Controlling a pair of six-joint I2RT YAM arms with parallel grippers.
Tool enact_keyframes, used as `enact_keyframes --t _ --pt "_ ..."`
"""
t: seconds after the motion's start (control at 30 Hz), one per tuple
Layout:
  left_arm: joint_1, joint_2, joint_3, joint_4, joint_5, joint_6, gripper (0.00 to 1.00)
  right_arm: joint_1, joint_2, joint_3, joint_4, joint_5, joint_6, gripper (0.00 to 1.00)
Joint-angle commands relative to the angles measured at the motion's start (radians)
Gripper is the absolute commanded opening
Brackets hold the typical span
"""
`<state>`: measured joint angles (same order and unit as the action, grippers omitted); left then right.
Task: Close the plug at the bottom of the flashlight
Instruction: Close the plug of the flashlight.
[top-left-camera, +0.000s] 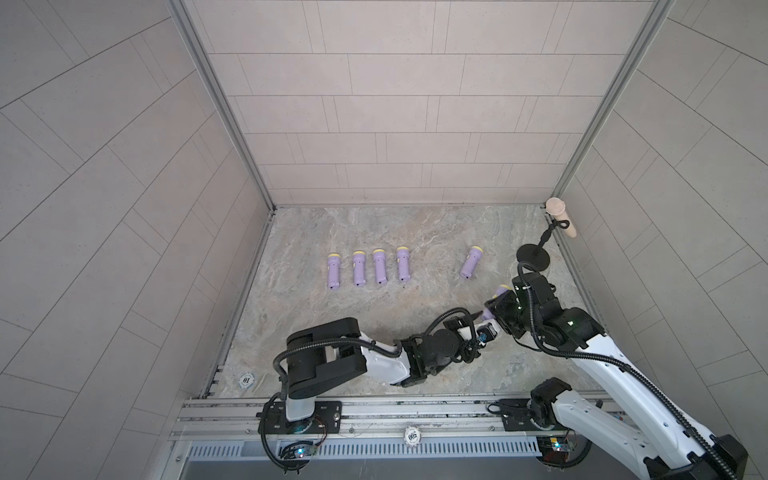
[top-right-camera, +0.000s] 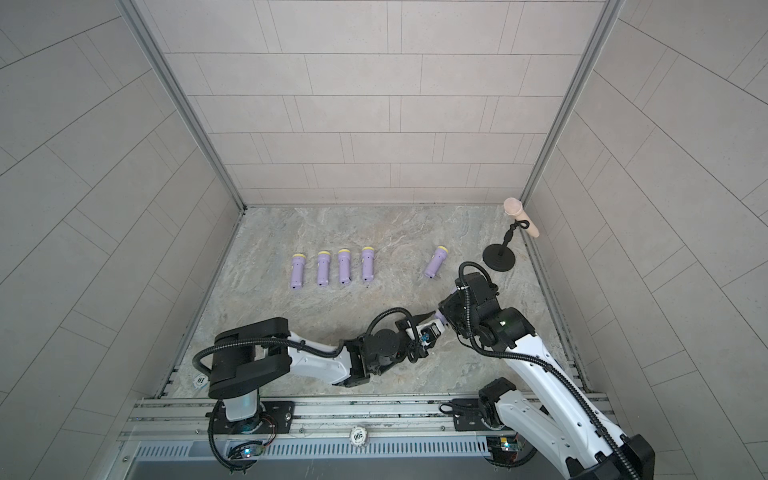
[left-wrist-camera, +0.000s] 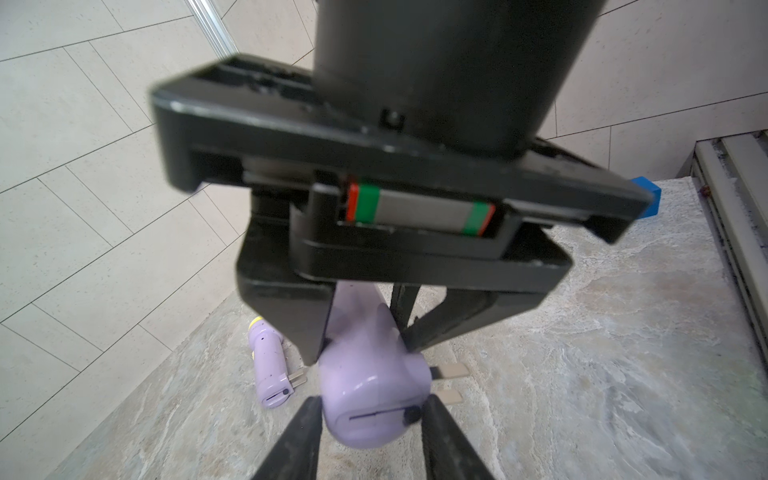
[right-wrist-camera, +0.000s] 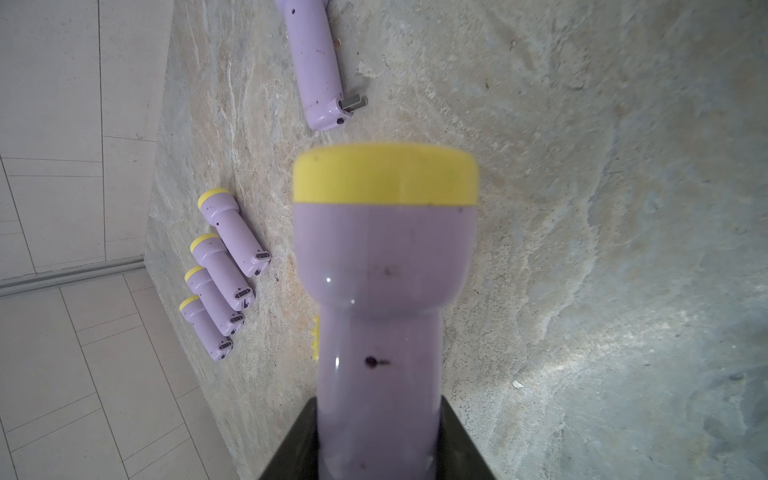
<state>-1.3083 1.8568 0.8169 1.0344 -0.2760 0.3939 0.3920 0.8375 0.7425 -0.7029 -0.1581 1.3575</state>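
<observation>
A purple flashlight (right-wrist-camera: 378, 270) with a yellow head is held off the table, and my right gripper (right-wrist-camera: 378, 401) is shut on its body. In both top views only bits of the flashlight (top-left-camera: 500, 293) (top-right-camera: 439, 320) show between the two wrists. My left gripper (left-wrist-camera: 372, 401) meets the flashlight's rounded bottom end (left-wrist-camera: 370, 386), one finger against each side. The plug's two metal prongs (left-wrist-camera: 451, 371) stick out sideways from that end, just beyond one finger (left-wrist-camera: 440, 432).
Several more purple flashlights (top-left-camera: 368, 268) lie in a row at the back left of the marble table (top-left-camera: 374, 232). Another flashlight (top-left-camera: 470, 262) with its plug folded out lies alone near the arms. A black round stand (top-left-camera: 533, 255) carrying a beige handle (top-left-camera: 561, 216) occupies the back right corner.
</observation>
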Motion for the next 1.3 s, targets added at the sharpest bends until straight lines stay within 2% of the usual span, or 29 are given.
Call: enact_keyframes --t 0.0,1.27 --pt "0.001 0.003 0.027 0.007 0.011 0.025 0.43 -0.002 -0.016 -0.01 0.014 -0.001 -0.005 0.0" --pt "0.001 0.014 0.035 -0.009 0.024 0.027 0.32 -0.002 -0.014 -0.022 0.048 -0.066 0.011 0.0"
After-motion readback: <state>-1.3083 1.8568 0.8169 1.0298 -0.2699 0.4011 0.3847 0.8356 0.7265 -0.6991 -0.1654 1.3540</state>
